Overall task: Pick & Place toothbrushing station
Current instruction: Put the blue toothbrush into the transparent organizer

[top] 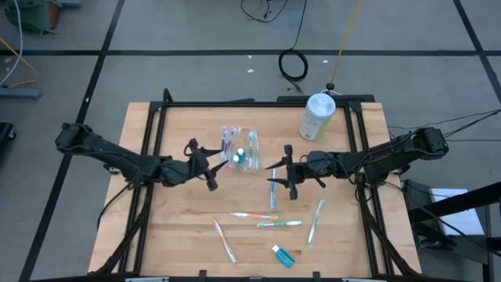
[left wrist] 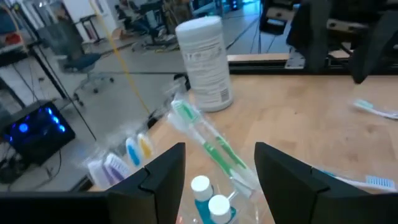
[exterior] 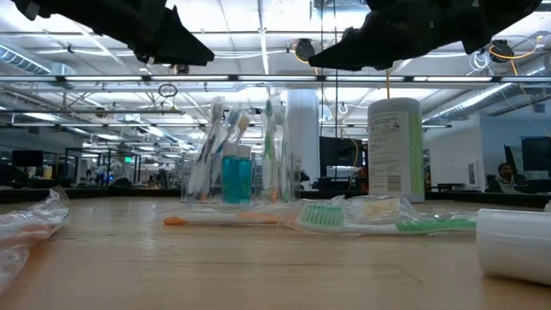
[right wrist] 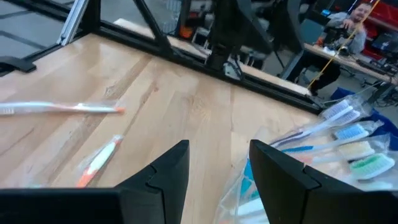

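The toothbrushing station (top: pixel 243 153) is a clear plastic holder standing upright on its base at the table's middle. It holds several wrapped toothbrushes and two small blue bottles (exterior: pixel 236 172). My left gripper (top: pixel 205 164) is open just left of it, above the table. In the left wrist view (left wrist: pixel 217 180) a green wrapped toothbrush (left wrist: pixel 211 140) and the white bottle caps (left wrist: pixel 208 196) show between its fingers. My right gripper (top: pixel 290 170) is open just right of the station, also above the table. The station's brushes (right wrist: pixel 348 137) show beside it in the right wrist view.
A tall white-and-green canister (top: pixel 317 116) stands at the far right. Loose toothbrushes (top: pixel 249 215) (top: pixel 315 222) (top: pixel 225 241) and a small blue bottle (top: pixel 283 255) lie toward the near edge. A blue toothbrush (top: pixel 273 190) lies under my right gripper. Crumpled clear wrap (exterior: pixel 26 215) lies near left.
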